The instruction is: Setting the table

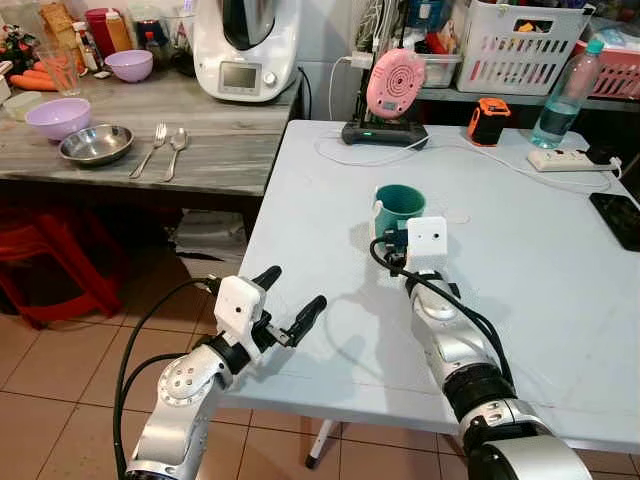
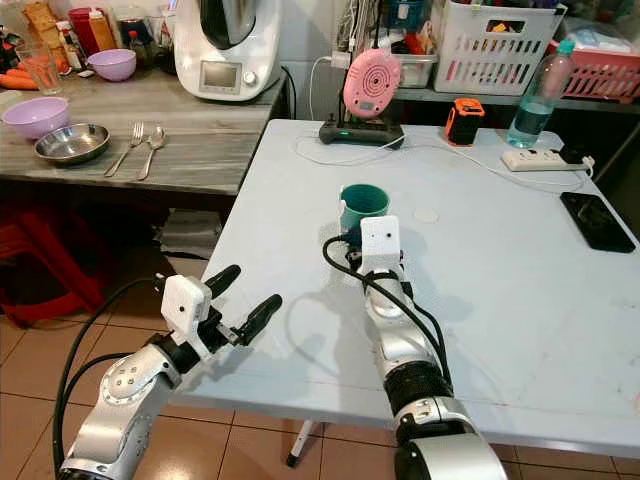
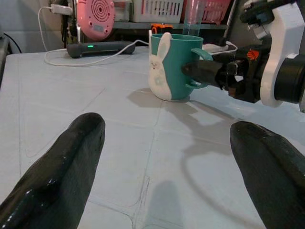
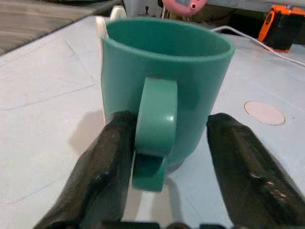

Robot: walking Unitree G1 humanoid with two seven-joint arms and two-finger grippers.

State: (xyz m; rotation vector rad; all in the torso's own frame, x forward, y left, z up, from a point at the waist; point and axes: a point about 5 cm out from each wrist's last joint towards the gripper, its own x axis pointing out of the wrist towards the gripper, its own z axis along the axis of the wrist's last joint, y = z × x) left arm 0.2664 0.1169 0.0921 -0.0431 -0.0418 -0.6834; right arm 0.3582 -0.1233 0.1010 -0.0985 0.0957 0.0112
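Observation:
A teal mug (image 1: 400, 205) with a white rabbit on its side stands upright in the middle of the white table (image 1: 520, 300). My right gripper (image 4: 167, 124) is open, its fingers straddling the mug's handle (image 4: 155, 114); one finger (image 4: 107, 157) touches the handle, the other stands apart from it. My left gripper (image 1: 294, 288) is open and holds nothing, hovering at the table's near left edge and pointing toward the mug (image 3: 174, 62). On the wooden counter at the left lie a fork (image 1: 155, 148), a spoon (image 1: 175, 150), a steel bowl (image 1: 96, 144) and a purple bowl (image 1: 57, 117).
At the table's far edge stand a pink device on a black base (image 1: 396, 85), an orange gadget (image 1: 490, 120), a water bottle (image 1: 567, 95) and a power strip (image 1: 570, 158) with cables. A black phone (image 1: 618, 218) lies at the right edge. A kitchen machine (image 1: 245, 45) stands on the counter.

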